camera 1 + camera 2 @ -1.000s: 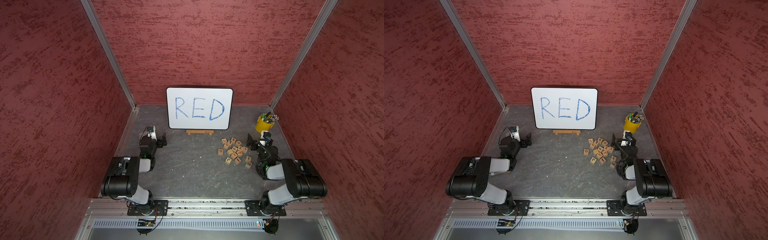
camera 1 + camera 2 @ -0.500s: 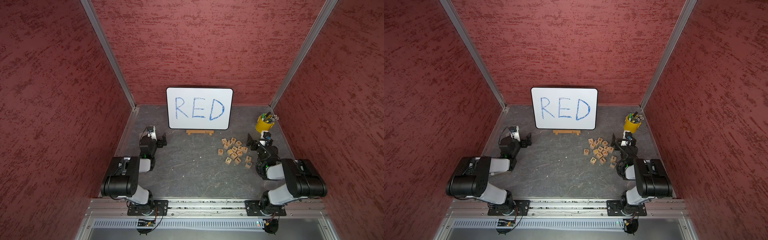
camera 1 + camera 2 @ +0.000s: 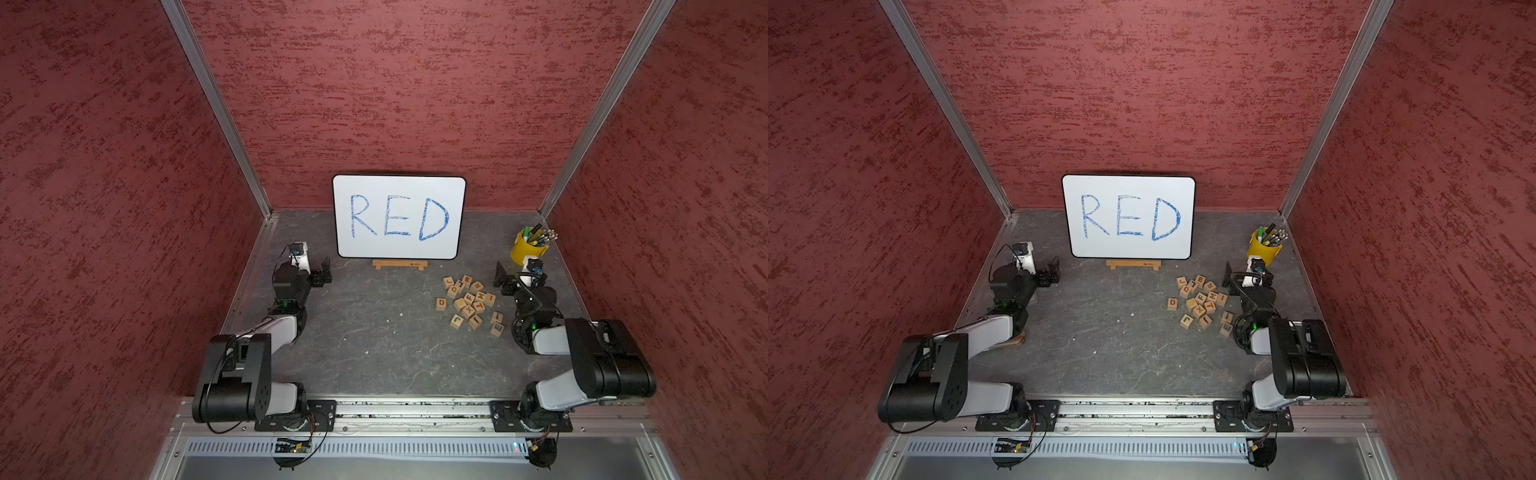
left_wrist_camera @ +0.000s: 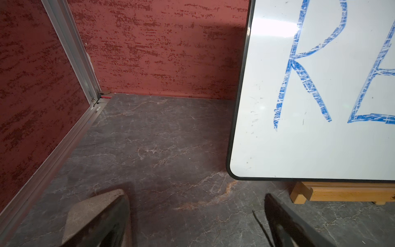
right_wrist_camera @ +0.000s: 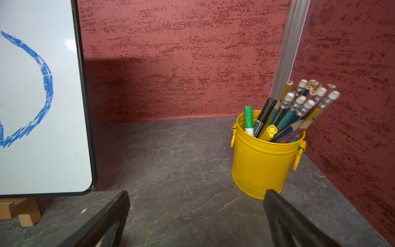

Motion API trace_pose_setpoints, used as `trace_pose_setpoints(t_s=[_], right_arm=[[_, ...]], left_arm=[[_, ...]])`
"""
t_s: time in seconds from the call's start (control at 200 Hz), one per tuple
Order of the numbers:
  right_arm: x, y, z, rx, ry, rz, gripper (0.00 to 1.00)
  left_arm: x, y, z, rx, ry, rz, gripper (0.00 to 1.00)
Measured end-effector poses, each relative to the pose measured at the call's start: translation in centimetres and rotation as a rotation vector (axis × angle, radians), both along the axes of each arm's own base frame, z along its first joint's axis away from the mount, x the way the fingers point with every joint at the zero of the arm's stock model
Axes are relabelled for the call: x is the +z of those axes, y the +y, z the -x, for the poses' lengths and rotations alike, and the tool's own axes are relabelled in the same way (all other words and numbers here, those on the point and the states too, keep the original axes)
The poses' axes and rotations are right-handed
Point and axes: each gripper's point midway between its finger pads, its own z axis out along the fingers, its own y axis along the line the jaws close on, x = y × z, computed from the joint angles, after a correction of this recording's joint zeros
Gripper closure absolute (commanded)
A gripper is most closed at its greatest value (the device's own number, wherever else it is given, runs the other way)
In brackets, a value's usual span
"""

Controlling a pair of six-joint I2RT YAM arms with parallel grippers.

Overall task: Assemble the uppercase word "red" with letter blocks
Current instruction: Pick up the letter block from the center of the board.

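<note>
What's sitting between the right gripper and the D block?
Much of the block pile, the M block among them, lies between the open right gripper and the D block, which sits alone on the pile's side away from that gripper.

a lab test cell: red-walled enclosure (image 3: 395, 83), rail-mounted arms (image 3: 232, 374).

My bench (image 3: 374, 357) reads matt, veined grey stone; walls (image 3: 395, 83) rough red plaster; whiteboard (image 3: 399, 187) glossy on a bare-wood stand (image 3: 400, 264); pail (image 5: 260, 164) glossy yellow metal; letter blocks (image 3: 441, 304) pale raw wood.
</note>
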Motion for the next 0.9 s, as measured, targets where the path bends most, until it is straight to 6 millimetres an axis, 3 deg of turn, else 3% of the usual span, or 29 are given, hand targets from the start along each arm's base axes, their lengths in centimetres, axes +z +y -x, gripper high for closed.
trace_pose_setpoints(t_s=[0.1, 0.306, 0.486, 0.661, 0.897], right_arm=[[0.8, -0.8, 0.0, -0.044, 0.002, -0.014, 0.01], [4.4, -2.6, 0.1, -0.152, -0.029, -0.097, 0.07], [6.3, -2.4, -0.9, -0.149, 0.018, -0.231, 0.09], [5.4, -1.4, 0.2, -0.116, 0.105, -0.335, 0.12], [3.4, -0.1, 1.9, -0.078, 0.247, -0.397, 0.37]], left_arm=[[0.8, -0.1, -0.5, -0.019, 0.044, -0.033, 0.01], [3.0, -0.3, -0.4, -0.061, 0.138, -0.108, 0.01], [4.3, -1.0, 0.7, -0.118, 0.259, -0.120, 0.01], [5.7, -2.3, 2.4, -0.213, 0.364, -0.122, 0.01], [4.6, -3.7, 5.6, -0.308, 0.473, -0.139, 0.01]])
